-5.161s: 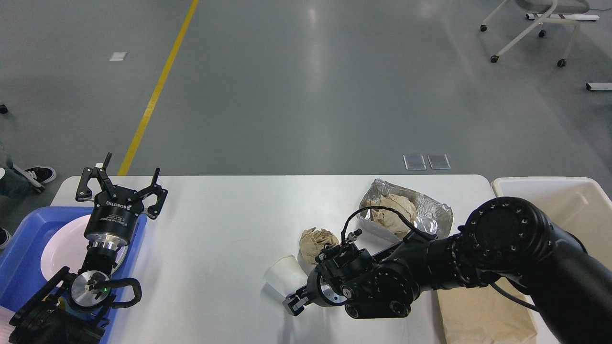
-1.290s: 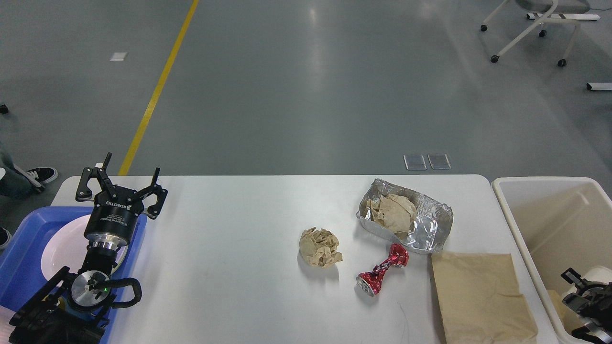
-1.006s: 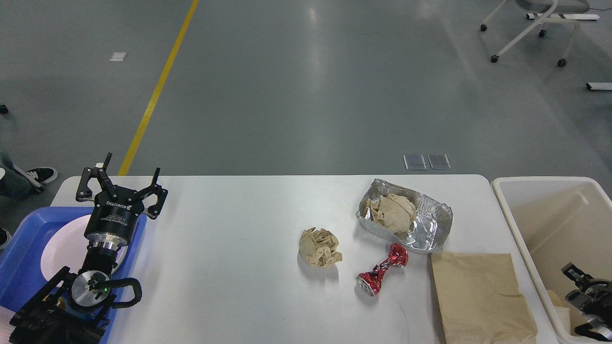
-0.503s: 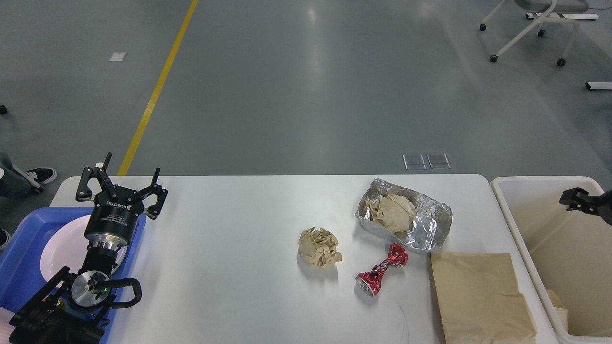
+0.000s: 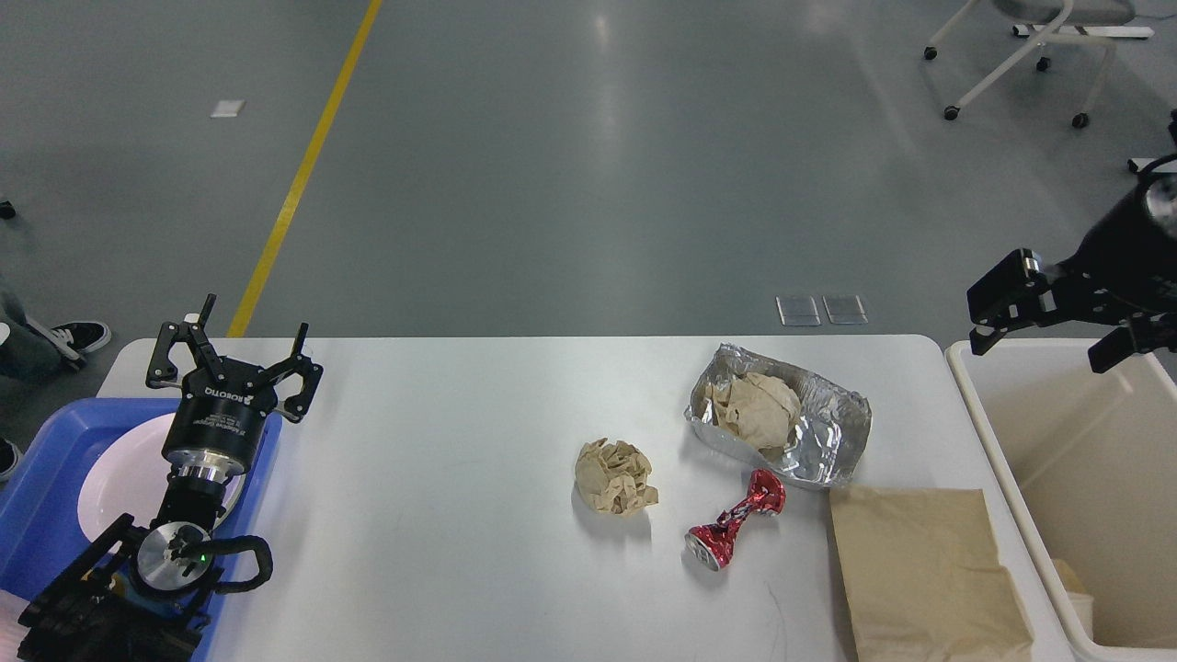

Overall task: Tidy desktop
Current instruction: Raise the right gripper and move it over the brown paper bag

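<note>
The right gripper (image 5: 1053,322) hangs above the far rim of the cream bin (image 5: 988,432), its two fingers spread apart and holding nothing. From it, the litter left on the desktop (image 5: 441,460) lies toward eight o'clock: first the foil tray (image 5: 832,432) with a wad of brown paper (image 5: 756,409) inside, then the crushed red can (image 5: 734,531), then the loose crumpled paper ball (image 5: 614,475) further along the same line. The flat brown paper bag (image 5: 924,570) lies nearest the bin, toward six o'clock of the gripper, touching the foil tray's near edge.

The can's long axis runs from about one o'clock to seven o'clock, so a grip across its pinched waist looks the likeliest fit. All of this sits on the desktop's right half, so the right arm is plainly the nearer one.

The left gripper (image 5: 234,354) stands well apart at the desktop's nine o'clock end, fingers open and empty, over the blue tray (image 5: 46,460) with its white plate (image 5: 115,473). Nothing stands between the right gripper and the litter, though the foil tray crowds the can's far end.
</note>
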{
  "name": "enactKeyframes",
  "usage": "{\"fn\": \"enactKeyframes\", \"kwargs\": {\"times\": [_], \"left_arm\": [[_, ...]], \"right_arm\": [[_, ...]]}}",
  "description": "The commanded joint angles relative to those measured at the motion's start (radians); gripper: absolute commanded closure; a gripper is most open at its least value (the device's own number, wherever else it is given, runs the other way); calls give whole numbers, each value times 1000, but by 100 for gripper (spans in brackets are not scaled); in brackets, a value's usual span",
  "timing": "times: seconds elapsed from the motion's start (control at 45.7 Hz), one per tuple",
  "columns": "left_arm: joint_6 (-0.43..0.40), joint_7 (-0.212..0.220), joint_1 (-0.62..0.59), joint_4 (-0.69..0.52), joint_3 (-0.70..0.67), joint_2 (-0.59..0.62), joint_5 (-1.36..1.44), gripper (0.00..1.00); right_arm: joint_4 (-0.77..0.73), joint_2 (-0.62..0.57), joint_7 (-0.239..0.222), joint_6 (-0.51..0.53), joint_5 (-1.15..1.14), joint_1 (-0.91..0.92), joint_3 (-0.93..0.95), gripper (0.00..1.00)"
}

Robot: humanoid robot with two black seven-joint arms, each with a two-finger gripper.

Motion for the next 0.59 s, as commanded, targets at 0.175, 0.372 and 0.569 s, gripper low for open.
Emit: {"fn": "enactKeyframes", "kwargs": {"times": [0.175,0.372,0.569], "left_arm": [[-1,-2,0,0,0,0,0,4],[0,0,0,0,0,0,0,4],[-1,0,0,0,-2,0,0,4]], "right_arm": [[207,88,0,-30,126,225,6,2],[215,118,0,-34,143,233,26,2],[215,111,0,-57,131,228,23,2]]}}
